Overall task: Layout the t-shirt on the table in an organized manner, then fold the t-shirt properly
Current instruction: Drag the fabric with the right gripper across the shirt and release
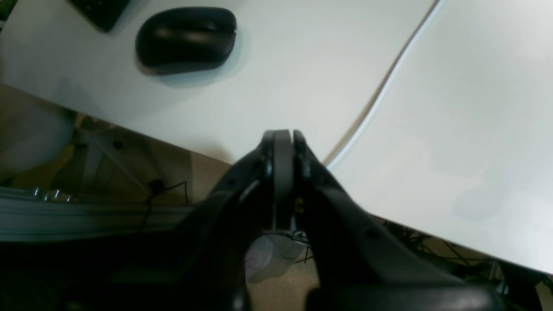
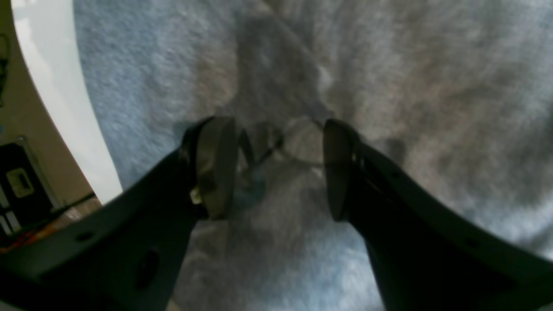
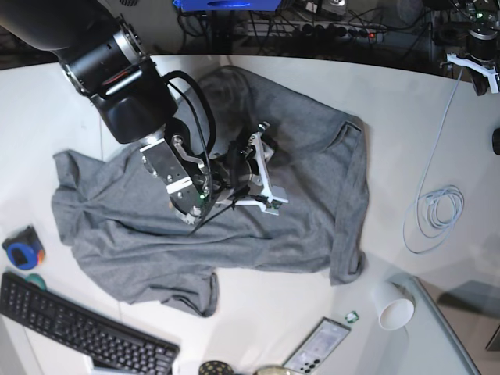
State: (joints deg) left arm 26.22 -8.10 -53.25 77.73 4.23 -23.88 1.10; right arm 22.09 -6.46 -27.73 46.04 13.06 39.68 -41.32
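Observation:
The heather-grey t-shirt (image 3: 297, 195) lies spread but rumpled across the middle of the white table (image 3: 266, 312), with one sleeve folded near the front (image 3: 195, 293). My right gripper (image 3: 266, 168) hovers low over the shirt's middle. In the right wrist view it (image 2: 276, 125) is open, its pads (image 2: 216, 164) wide apart over a crease in the t-shirt (image 2: 410, 86), with nothing pinched between them. My left gripper (image 1: 283, 134) is shut on nothing, out over the table's (image 1: 302, 65) edge, away from the shirt. The end of the left arm shows at the top right corner of the base view.
A black keyboard (image 3: 78, 328) lies at the front left, with a small blue and black object (image 3: 22, 248) beside it. A paper cup (image 3: 393, 305), a phone (image 3: 316, 344) and a coiled white cable (image 3: 433, 207) sit to the right. A black mouse (image 1: 185, 39) lies near my left gripper.

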